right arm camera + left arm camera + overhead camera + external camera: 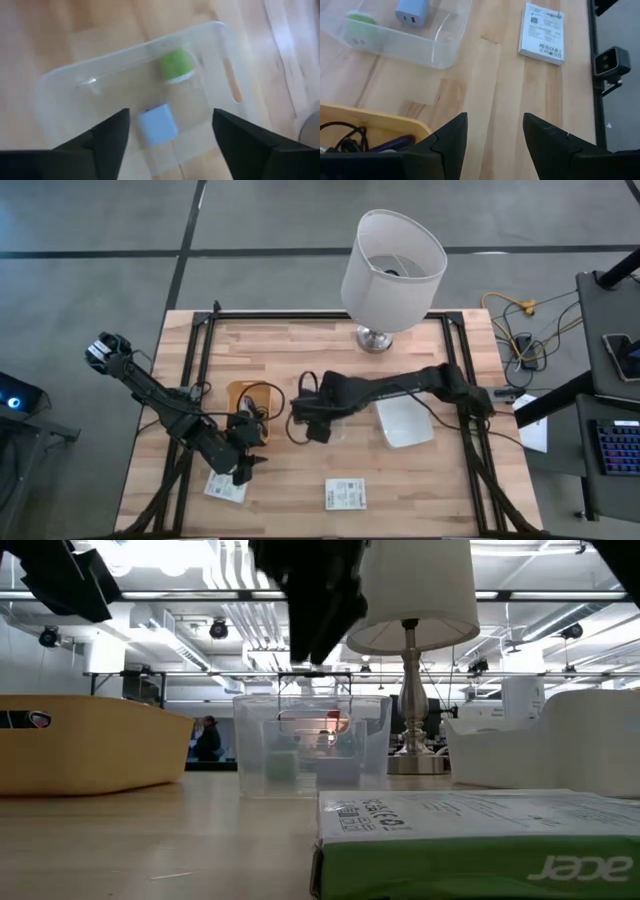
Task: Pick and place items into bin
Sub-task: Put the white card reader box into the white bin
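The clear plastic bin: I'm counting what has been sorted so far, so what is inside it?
Inside the clear bin lie a green cube and a grey-blue cube. The open right gripper hangs above it, and its fingers cover the near corners, so anything there cannot be seen.

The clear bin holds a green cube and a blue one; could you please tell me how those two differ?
The green cube is bright green with rounded edges and a pale band along one side; the blue cube is pale grey-blue with crisper, squarer edges. The blue cube shows two small slots on one face in the left wrist view; such slots show only faintly on the green cube. Both are small and lie loose, side by side, in the clear bin.
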{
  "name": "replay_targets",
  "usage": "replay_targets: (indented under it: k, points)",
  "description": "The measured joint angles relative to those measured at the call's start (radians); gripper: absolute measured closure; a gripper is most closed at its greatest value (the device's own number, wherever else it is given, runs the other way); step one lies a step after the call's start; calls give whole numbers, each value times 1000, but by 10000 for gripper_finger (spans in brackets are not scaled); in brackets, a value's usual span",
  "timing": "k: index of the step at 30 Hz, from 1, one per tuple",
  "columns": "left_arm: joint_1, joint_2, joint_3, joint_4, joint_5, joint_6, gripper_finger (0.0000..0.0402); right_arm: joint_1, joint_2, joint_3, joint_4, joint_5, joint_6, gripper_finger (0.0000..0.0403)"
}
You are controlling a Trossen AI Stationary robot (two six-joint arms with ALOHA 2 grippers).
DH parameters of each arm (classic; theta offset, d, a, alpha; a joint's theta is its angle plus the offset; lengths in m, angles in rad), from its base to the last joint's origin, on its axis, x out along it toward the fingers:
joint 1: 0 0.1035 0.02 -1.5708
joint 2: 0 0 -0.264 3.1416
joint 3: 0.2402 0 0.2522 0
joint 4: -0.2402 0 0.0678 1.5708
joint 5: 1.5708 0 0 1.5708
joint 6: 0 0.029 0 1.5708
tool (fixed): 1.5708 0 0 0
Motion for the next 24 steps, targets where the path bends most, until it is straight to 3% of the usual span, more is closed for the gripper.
replay_targets:
  k: [3, 6, 8, 11, 17, 21, 24]
  points:
    - [0, 0, 0, 4, 16, 6, 226, 78, -26, 11, -17, -44, -88, 105]
    - [0, 0, 0, 48, 92, 47, 226, 193, -47, 4, -57, -54, -61, 97]
    - [0, 8, 0, 131, 158, 124, 226, 269, -48, -6, -98, -62, 13, 98]
    - [3, 46, 1, 227, 175, 208, 226, 370, -45, -32, -123, -58, 157, 108]
    - [54, 174, 7, 438, 254, 243, 226, 548, -43, -83, -117, 13, 494, 139]
    - [91, 297, 41, 618, 356, 269, 226, 612, -42, -157, -68, 61, 564, 144]
    - [112, 402, 90, 691, 408, 268, 226, 620, -41, -223, -23, -9, 728, 143]
